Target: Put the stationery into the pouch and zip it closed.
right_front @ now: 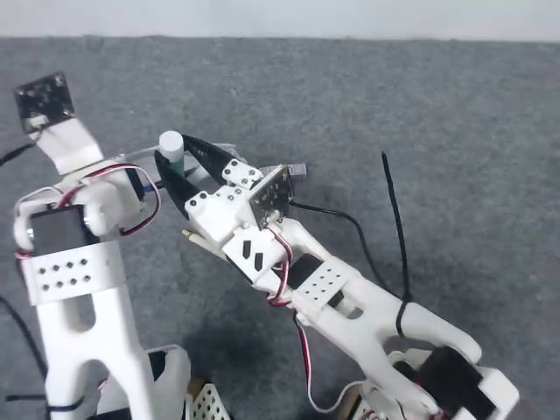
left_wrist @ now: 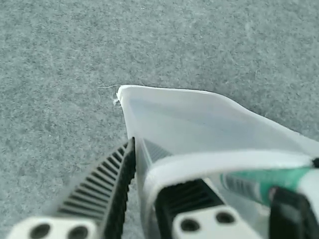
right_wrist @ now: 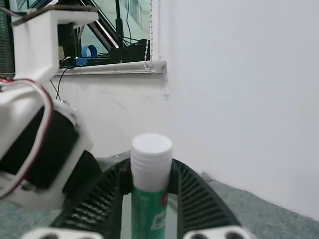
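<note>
— What are the arms built from?
— The left arm (right_front: 79, 289) and the right arm (right_front: 350, 297) are both white plastic shells around boxy black motors (right_front: 57, 232), with grids of small round holes in the flat panels.
— Wiring?
— Thin red wires (right_front: 284, 262) loop between the joints. A black cable (right_front: 346, 223) leads from the small square camera board (right_front: 271, 194).
— And the ends?
— The right gripper (right_wrist: 149, 174) has curved black fingers (right_wrist: 199, 199), ribbed like a lattice. The left gripper (left_wrist: 144, 164) has the same ridged black fingers on a white base with dark round screw holes (left_wrist: 40, 230).
</note>
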You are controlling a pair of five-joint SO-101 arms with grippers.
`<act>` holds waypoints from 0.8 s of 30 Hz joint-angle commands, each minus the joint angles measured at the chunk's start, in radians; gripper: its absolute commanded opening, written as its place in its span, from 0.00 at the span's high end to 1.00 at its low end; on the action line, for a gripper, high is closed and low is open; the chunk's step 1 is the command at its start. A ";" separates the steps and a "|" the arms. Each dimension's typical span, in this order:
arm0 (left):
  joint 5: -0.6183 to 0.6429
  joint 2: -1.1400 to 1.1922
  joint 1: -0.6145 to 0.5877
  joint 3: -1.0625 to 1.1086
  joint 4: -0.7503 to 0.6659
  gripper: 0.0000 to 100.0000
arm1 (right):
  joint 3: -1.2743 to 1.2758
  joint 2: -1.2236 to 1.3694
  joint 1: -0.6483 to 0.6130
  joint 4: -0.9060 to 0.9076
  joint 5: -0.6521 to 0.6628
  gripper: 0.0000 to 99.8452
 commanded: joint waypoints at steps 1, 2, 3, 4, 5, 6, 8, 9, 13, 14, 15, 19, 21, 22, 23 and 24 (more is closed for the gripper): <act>0.014 0.003 0.003 -0.002 -0.025 0.99 | 0.034 0.025 0.012 -0.001 -0.009 0.99; 0.014 0.005 0.003 -0.002 -0.025 0.99 | 0.035 0.025 0.012 0.001 -0.009 0.99; 0.014 0.006 0.003 -0.002 -0.025 0.99 | 0.037 0.025 0.012 0.004 0.005 0.99; 0.012 0.008 0.003 -0.002 -0.025 0.99 | 0.040 0.025 0.008 0.004 0.038 0.98; 0.012 0.008 0.003 -0.002 -0.025 0.99 | 0.046 0.025 0.005 0.005 0.081 0.96; 0.012 0.008 0.003 -0.002 -0.025 0.99 | 0.060 0.024 0.004 -0.001 0.124 0.92; 0.012 0.008 0.003 -0.002 -0.025 0.99 | 0.081 0.015 -0.016 -0.004 0.190 0.86; 0.012 0.008 0.003 -0.002 -0.025 0.99 | 0.095 -0.002 -0.021 -0.004 0.209 0.83; 0.012 0.008 0.002 -0.002 -0.025 0.99 | 0.155 -0.117 -0.025 0.005 0.210 0.83; 0.012 0.008 0.002 -0.002 -0.025 0.99 | 0.173 -0.151 -0.024 0.007 0.210 0.83; 0.012 0.008 0.002 -0.002 -0.025 0.99 | 0.190 -0.188 -0.022 0.008 0.210 0.84; 0.012 0.008 0.002 -0.002 -0.025 0.99 | 0.226 -0.331 -0.021 0.136 0.210 0.84; 0.012 0.008 -0.011 -0.002 -0.025 0.99 | 0.224 -0.398 -0.019 0.236 0.199 0.84; 0.014 0.005 -0.031 -0.002 -0.025 0.99 | 0.224 -0.432 -0.015 0.278 0.178 0.84; 0.015 0.003 -0.051 -0.005 -0.026 0.99 | 0.222 -0.466 -0.002 0.317 0.149 0.84; 0.017 0.003 -0.069 -0.007 -0.026 0.99 | 0.219 -0.499 0.008 0.351 0.120 0.84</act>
